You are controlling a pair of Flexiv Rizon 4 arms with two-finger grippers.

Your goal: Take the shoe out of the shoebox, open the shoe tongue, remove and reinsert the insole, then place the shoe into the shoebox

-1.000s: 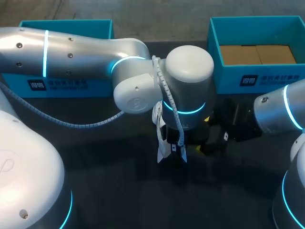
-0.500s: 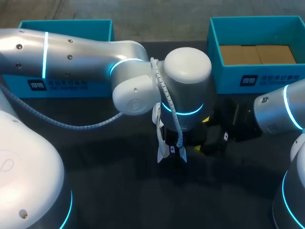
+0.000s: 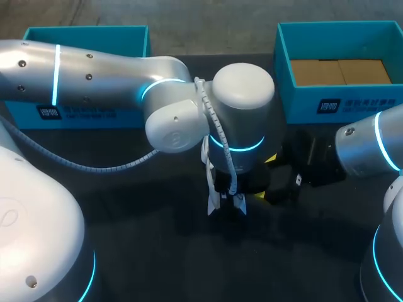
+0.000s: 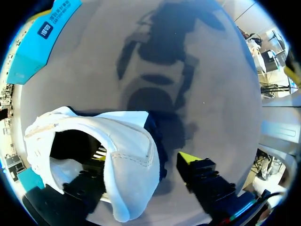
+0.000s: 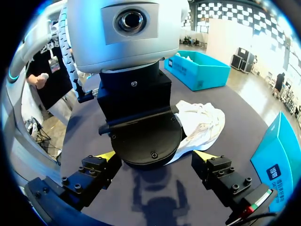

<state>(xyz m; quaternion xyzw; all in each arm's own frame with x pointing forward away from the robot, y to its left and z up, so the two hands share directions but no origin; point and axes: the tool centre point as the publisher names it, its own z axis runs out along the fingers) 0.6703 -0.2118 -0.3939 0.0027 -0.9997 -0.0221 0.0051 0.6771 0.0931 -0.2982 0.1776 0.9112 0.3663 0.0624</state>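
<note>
Judging from how things lie, the step in hand is taken to be the opening of the tongue or the reach for the insole. The white shoe (image 4: 127,141) is out of the shoebox (image 3: 340,104) and is found near the middle of the desk (image 3: 157,264), well apart from that box, which stands open at the far right corner. A second teal box (image 3: 82,110) is set at the far left corner. The left end effector (image 4: 146,157) is positioned low over the shoe with its fingers apart: one is sunk in the shoe's mouth and the other is seen outside, not touching the upper, so a white flap of the upper is merely straddled, not clamped. The right end effector (image 5: 155,155) is placed just beside the shoe, toward the right edge, its fingers likewise spread and closed on nothing. Whether the insole is in place cannot be told, the inside being in shadow. The next move is judged to call for the left fingers to be closed on the tongue or the insole's edge while the shoe is steadied from the right, lest it be dragged or tipped.
</note>
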